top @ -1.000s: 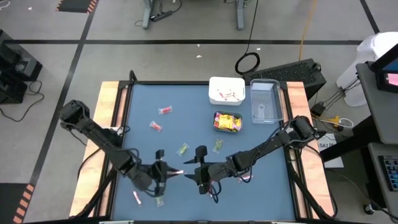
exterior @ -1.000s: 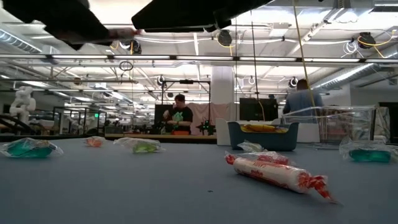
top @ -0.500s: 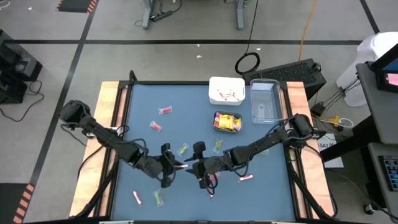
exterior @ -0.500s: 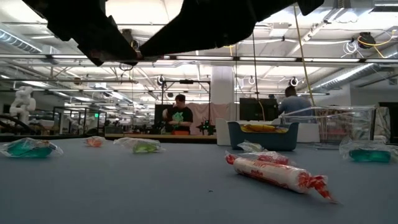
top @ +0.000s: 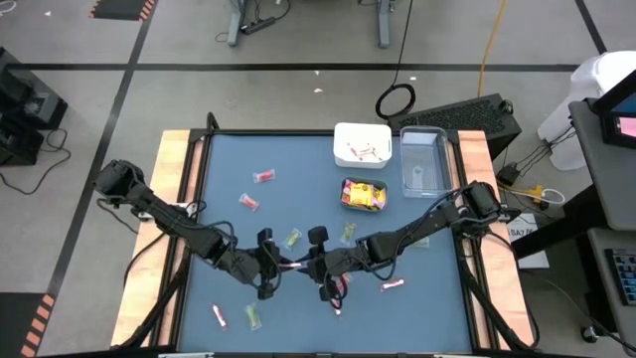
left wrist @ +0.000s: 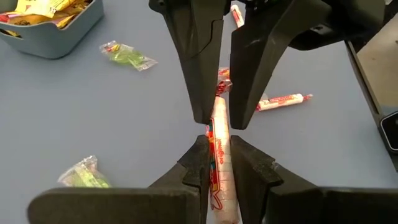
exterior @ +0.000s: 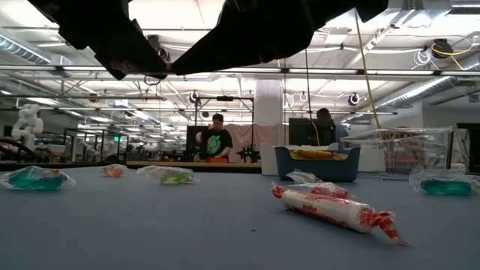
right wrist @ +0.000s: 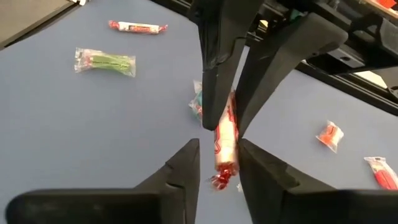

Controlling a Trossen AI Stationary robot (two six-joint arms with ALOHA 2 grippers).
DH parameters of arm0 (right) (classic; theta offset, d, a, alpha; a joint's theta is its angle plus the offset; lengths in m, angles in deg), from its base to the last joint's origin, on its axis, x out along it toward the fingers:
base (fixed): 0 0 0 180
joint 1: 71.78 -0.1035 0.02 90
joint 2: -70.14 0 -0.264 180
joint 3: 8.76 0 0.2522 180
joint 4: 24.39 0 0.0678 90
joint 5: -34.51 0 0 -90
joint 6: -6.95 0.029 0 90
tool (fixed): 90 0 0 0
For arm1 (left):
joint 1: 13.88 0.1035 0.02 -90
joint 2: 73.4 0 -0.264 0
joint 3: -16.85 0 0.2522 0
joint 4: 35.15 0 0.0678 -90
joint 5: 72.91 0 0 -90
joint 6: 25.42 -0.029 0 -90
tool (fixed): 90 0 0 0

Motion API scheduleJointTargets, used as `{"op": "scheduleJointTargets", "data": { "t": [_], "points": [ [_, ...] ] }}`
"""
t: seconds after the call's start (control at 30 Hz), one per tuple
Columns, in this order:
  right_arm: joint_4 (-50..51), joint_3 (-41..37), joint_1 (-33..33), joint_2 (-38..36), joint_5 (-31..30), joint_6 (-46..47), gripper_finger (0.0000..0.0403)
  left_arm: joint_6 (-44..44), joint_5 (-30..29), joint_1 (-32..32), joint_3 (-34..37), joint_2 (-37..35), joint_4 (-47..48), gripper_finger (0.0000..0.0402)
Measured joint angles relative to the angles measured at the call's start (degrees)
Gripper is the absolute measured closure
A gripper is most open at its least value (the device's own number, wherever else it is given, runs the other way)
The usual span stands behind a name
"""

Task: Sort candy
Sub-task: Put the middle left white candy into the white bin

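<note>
A blue-topped table [top: 229,159] with wooden side rails is set on a grey floor [top: 298,94] marked with dark lines. Behind the table, a workshop is lit by ceiling strip lights [exterior: 236,52].

The table [top: 224,214] has a blue top with wooden strips along its left and right edges. Near the far edge stand a white tub [top: 362,144] and a clear box [top: 424,161], and a teal tray [top: 364,195] sits just in front of the tub. Wrapped sweets lie scattered on the blue: pink ones [top: 262,177] toward the far left, green ones [top: 291,240] mid-table, and pink-white sticks [top: 218,316] near the front edge.
</note>
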Motion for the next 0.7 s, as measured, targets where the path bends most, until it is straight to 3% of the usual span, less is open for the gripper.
{"op": "scheduleJointTargets", "data": {
  "t": [0.43,0.6,0.7],
  "points": [
    [-0.1,0.0,0.0,0.0,-0.1,0.7,0.0371,0.0,0.1,-0.1,0.0,0.0,-1.0,0.0345],
    [0.0,0.0,0.0,0.0,-0.1,0.7,0.0370,0.0,0.1,-0.2,0.0,0.0,-1.1,0.0340],
    [0.1,0.0,0.0,0.0,0.2,0.6,0.0366,-0.1,-0.2,-0.9,0.0,0.0,-1.9,0.0316]
  ]
}}
